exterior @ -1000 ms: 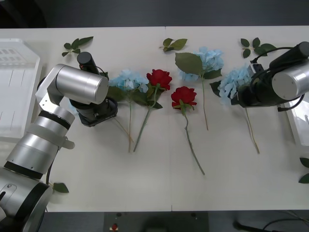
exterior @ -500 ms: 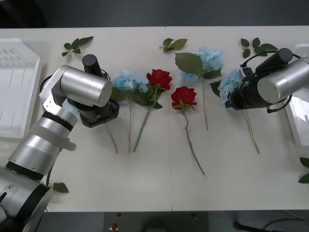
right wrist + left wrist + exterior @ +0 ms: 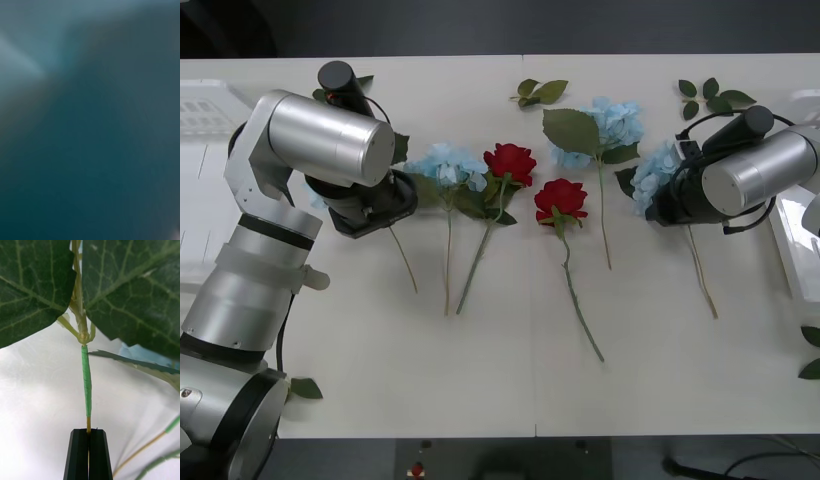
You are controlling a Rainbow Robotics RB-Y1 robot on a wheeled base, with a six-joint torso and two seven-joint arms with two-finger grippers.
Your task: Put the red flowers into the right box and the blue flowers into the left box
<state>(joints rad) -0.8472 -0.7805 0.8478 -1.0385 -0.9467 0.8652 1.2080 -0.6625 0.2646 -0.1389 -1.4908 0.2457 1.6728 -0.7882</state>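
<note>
Blue flowers lie across the middle of the worktop (image 3: 510,370) with the red ones: two red roses (image 3: 510,161) (image 3: 561,199) near the centre, one blue hydrangea cluster (image 3: 444,165) beside them, another (image 3: 612,124) toward the far edge, and a third (image 3: 654,172) at the right, partly under the right arm.

The left gripper (image 3: 89,432) has its black jaws pressed together on the thin stem (image 3: 86,384) of a blue flower, just below its broad green leaves (image 3: 135,288). In the front view that stem's free end (image 3: 404,262) trails out from under the left wrist toward the near edge. Over the last second the left arm has swung back toward the far-left corner and the stem has gone with it, drawing apart from the neighbouring stems, so the flower looks picked up and bound for the left box (image 3: 205,190) at the left edge. That leaves carry and release.

The right arm has edged in over the rightmost blue cluster and sits low on it; its gripper is hidden under the wrist, so I cannot tell how its jaws stand. The right box (image 3: 792,245) shows at the right edge.
</note>
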